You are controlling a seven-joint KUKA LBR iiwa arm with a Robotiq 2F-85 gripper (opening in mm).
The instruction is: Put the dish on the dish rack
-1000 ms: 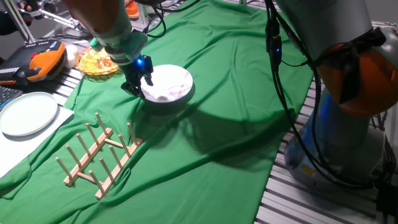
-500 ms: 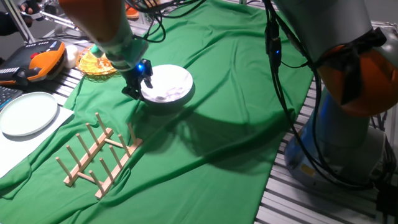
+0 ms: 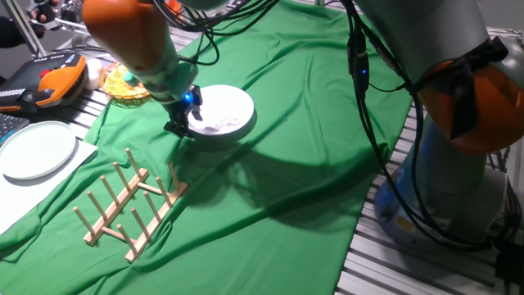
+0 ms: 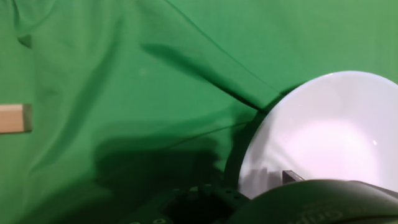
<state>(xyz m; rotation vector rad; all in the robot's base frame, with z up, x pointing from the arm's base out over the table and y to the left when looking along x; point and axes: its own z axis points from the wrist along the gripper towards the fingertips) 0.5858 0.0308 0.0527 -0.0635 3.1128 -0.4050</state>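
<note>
Green cloth drapes most of the surface (image 3: 303,123), wrinkled toward the lower left of the fixed view, where the small light-wood folding dish rack (image 3: 131,202) with its rows of upright pegs lies flat. Compared with a second ago, my claw (image 3: 182,120) has sunk lower and tucked in against the left rim of the plain white round matte dish (image 3: 223,113), which sits in the upper middle of that view and has not shifted. I judge this to mean I am settling into a grasp on the rim, with the lift not yet begun. In the hand view the dish (image 4: 329,134) fills the lower right, its edge curving just beside my dark housing, and a wooden end of the rack (image 4: 15,119) peeks in at the left edge. Whether my fingers are spread or already pinching the rim, I cannot tell. A paler flat-rimmed plate (image 3: 34,149) rests at the far left, well apart.
</note>
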